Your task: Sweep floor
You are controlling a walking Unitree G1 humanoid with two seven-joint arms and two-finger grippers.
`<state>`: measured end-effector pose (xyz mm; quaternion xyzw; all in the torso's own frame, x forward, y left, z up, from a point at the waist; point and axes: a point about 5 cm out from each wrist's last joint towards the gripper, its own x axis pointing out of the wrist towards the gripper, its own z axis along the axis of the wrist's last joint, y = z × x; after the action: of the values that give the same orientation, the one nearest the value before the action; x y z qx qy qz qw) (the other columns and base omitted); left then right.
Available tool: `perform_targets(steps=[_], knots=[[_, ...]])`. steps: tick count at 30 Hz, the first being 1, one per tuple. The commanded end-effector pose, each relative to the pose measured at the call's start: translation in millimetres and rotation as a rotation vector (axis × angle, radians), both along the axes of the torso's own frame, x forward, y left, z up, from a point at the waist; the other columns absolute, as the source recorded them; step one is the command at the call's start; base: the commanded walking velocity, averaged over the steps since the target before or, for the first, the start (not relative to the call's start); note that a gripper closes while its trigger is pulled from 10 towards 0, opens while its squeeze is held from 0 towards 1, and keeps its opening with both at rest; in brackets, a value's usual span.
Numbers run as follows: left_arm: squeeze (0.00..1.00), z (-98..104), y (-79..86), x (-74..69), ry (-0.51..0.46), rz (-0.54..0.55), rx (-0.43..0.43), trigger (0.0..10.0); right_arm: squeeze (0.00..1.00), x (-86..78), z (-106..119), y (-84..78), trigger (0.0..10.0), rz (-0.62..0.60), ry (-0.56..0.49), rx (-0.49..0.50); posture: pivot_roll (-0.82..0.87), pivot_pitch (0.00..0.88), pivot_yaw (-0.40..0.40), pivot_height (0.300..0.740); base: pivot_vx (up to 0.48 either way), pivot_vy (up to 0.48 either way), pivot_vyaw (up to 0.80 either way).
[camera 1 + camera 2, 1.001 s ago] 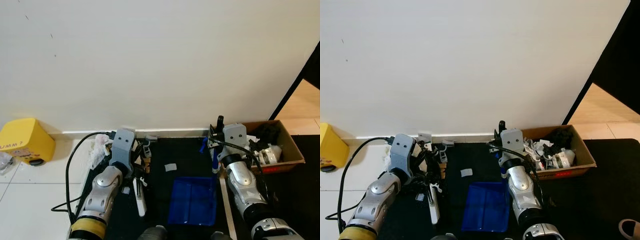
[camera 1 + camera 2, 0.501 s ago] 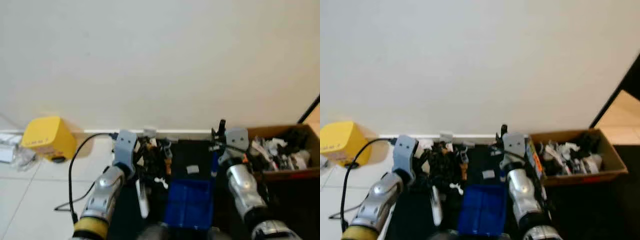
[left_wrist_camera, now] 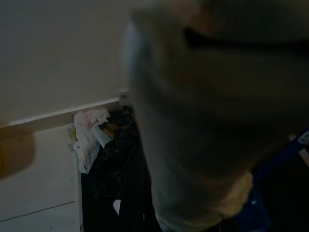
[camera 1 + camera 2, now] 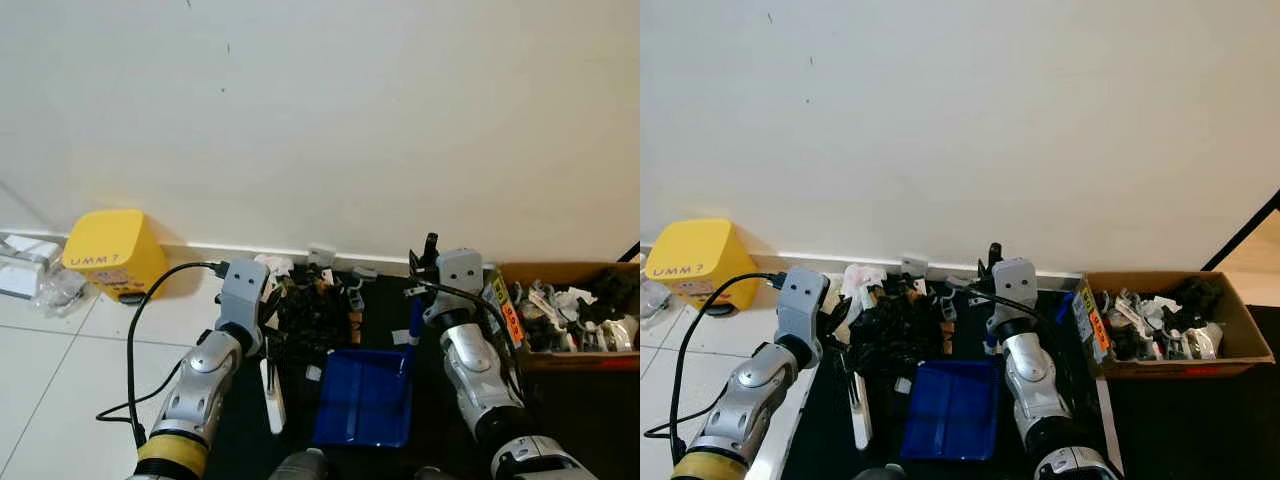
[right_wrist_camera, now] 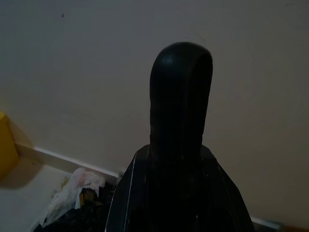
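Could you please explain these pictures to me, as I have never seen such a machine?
A humanoid robot looks down at its own two silver arms. Two pictures come from its head cameras, two dim ones from its wrists. By the wall lies a pile of litter, a blue dustpan before it, a white-handled brush beside. The left tool is at the brush, the right tool at the dustpan's handle; whether they grip is unclear. A cardboard box and a yellow box stand nearby.

Blue dustpan point(image 4: 363, 397); white brush point(image 4: 271, 394); black debris pile point(image 4: 315, 318); yellow box point(image 4: 108, 254); brown cardboard box point(image 4: 1180, 358); black mat point(image 4: 560, 402); white wall point(image 4: 320, 110).
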<state>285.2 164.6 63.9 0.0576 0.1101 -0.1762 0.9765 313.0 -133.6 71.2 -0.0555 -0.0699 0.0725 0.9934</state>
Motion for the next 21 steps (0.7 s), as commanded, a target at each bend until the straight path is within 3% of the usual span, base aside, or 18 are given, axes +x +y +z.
perform_targets(steps=[1, 8, 21], knots=[[0.0, 2.1, -0.5, -0.5, -0.019, -0.019, 0.027, 10.0, 0.0, -0.1, 3.7, -3.7, 10.0, -0.006, -0.029, -0.006, 0.19, 0.072, 0.053, 0.74, 0.0, -0.412, 0.0], [0.0, 1.2, 0.6, -0.5, -0.015, -0.012, 0.031, 10.0, 0.0, -0.1, 3.5, -3.1, 10.0, -0.005, -0.027, -0.005, 0.19, 0.076, 0.054, 0.74, 0.069, -0.409, 0.0], [0.0, 0.7, 5.0, 1.3, -0.012, 0.027, 0.035, 10.0, 0.0, -0.9, 2.4, -3.4, 10.0, -0.006, -0.023, -0.005, 0.19, 0.081, 0.054, 0.74, 0.037, 0.0, 0.0]])
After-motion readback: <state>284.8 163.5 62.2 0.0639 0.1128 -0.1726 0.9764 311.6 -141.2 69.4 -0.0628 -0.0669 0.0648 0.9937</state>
